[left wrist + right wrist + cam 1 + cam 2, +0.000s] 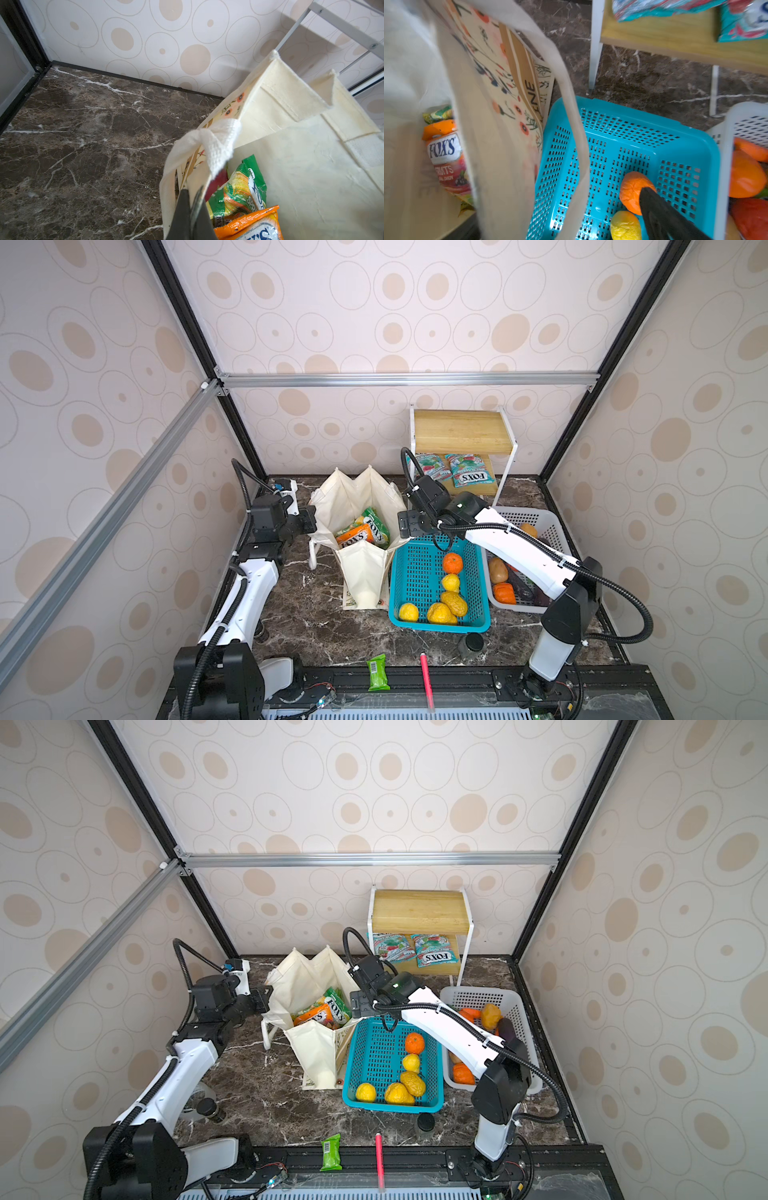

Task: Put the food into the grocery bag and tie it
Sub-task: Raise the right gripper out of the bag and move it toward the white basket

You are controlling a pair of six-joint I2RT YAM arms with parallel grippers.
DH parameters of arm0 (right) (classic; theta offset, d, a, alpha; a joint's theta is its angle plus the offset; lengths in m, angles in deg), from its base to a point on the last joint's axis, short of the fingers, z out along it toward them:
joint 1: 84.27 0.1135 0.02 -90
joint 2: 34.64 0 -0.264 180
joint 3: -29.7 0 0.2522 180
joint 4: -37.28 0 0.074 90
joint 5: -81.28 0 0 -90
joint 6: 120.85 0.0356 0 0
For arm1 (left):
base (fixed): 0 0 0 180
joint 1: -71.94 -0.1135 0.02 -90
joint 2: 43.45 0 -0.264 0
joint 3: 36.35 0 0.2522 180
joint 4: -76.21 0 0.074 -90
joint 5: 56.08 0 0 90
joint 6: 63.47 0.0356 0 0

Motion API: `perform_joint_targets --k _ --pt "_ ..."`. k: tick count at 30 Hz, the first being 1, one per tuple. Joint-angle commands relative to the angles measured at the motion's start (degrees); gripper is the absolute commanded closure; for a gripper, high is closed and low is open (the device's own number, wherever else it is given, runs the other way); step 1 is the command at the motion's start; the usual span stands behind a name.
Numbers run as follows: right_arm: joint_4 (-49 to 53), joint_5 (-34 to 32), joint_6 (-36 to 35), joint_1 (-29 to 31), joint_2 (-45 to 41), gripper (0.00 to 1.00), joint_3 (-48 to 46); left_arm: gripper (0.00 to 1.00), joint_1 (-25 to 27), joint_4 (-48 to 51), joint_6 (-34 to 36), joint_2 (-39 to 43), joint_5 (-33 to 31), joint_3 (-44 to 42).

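Left gripper (192,216): clamped shut on the left rim of the bag (361,572), pinching the cloth just beside the root of a strap (216,143).
Right gripper (404,524): jaws wide, gripping nothing (its wrist view shows 1 dark finger over the blue basket and the bag's flowered wall and a blurred strap hanging between the fingers); it hovers at the bag's right rim.
Bag: upright on the table (316,622), mouth open towards the camera head in both top views, near wall folded down and outwards, 1 strap hanging loose down its left side.
In the bag: 2 Fox's packets, the green packet (374,521) behind and partly under the orange packet (353,536); something red shows beneath them in the left wrist view, too hidden to name.
Blue basket (436,626): touching the bag's right side; it holds 1 orange (452,563) and 4 yellow fruits (450,583).
White basket (519,516): just right of the blue one, under the right arm; more produce inside, among it an eggplant (506,1029).
Shelf (461,431): behind the baskets, 2 teal packets (471,476) on its lower board.
Front edge: a green bar (378,673) and a red stick (426,672), well apart from the bag.
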Motion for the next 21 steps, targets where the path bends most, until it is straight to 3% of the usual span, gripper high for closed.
perform_joint_targets --k 1,3,9,12,14,15,18,21 --pt "-5.0 7.2 0.9 -0.5 -2.6 0.04 -1.9 1.0 0.1 -0.4 0.6 1.1 0.7 0.3" --pt "-7.3 9.7 1.4 -1.2 -3.1 0.09 -3.5 1.0 0.0 -0.3 0.8 1.3 0.5 0.3" --pt "-10.4 11.7 2.4 -1.5 -2.5 0.37 -4.8 1.0 0.0 -0.5 1.0 1.8 -0.4 0.1" --pt "-12.0 14.6 2.9 -1.5 -1.3 0.66 -4.2 1.0 0.0 -0.4 0.9 1.4 0.0 0.4" --pt "-12.0 16.7 3.3 -1.2 0.0 0.94 -2.1 1.0 0.0 -0.8 0.8 1.6 0.2 0.6" --pt "-11.7 17.0 3.3 -0.9 0.6 1.0 -0.7 1.0 0.0 -1.2 0.6 1.6 0.2 0.7" --pt "-10.9 16.2 2.7 0.2 2.0 1.0 3.2 1.0 0.0 -0.1 -1.7 1.2 -0.1 3.7" --pt "-11.3 17.7 3.3 1.4 3.5 1.0 6.7 1.0 0.0 -2.0 -6.3 1.8 3.6 5.8"
